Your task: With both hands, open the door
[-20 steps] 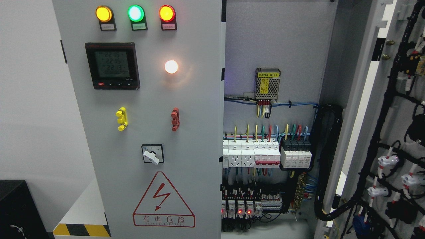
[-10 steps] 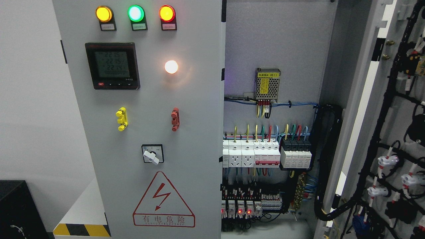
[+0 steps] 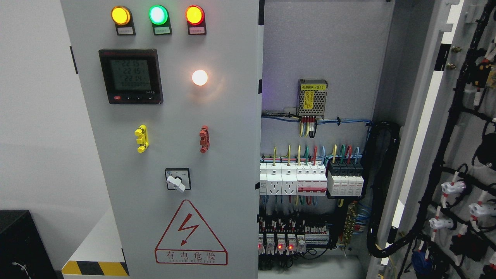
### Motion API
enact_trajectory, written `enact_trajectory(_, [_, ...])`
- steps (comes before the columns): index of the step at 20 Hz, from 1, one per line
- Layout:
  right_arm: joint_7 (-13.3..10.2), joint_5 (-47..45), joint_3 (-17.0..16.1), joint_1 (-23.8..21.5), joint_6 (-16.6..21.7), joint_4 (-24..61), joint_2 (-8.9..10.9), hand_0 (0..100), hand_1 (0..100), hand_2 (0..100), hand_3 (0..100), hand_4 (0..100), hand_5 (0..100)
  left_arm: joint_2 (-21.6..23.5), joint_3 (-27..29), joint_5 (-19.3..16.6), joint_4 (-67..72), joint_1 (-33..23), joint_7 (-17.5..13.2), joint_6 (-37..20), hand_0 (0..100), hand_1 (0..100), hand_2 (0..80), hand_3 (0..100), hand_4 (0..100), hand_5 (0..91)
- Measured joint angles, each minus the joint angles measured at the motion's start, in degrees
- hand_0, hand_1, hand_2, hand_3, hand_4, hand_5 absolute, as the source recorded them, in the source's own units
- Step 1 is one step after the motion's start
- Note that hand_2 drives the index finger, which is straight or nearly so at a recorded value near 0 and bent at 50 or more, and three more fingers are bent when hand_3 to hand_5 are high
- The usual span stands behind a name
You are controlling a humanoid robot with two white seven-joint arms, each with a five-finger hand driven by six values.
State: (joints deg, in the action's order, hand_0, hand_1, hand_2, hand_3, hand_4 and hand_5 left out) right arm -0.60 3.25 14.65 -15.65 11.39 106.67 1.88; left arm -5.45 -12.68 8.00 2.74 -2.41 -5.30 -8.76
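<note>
Cabinet with left door [image 3: 166, 155] shut, right door [image 3: 449, 155] swung open, breakers [image 3: 312, 182] exposed, neither robot hand in view, grasp state unknowable.

whole view sits a hair higher toward 12 o'clock than a second ago. third row on the black square panel meter with grey lcd [image 3: 130, 76] read 2213, now 2214. no hands have entered.

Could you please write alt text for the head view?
An electrical cabinet's right door stands open, exposing breakers and coloured wiring; the left door stays closed, carrying three lit indicator lamps, a meter and a hazard triangle. No robot hand shows.
</note>
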Motion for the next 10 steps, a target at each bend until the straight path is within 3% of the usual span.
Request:
enact_trajectory(5, [-0.4, -0.1, 1.4, 9.2, -1.1, 4.2, -0.53, 0, 0, 0, 0, 0, 0, -0.1, 0.4, -0.1, -0.1, 0.1, -0.1, -0.3, 0, 0, 0.0, 0, 0, 0.0])
enact_trajectory(10, [-0.5, -0.4, 1.1, 18.9, -7.4, 4.6, -2.34, 0, 0, 0, 0, 0, 0, -0.1, 0.6, -0.1, -0.2, 0.1, -0.1, -0.4, 0, 0, 0.0, 0, 0, 0.0])
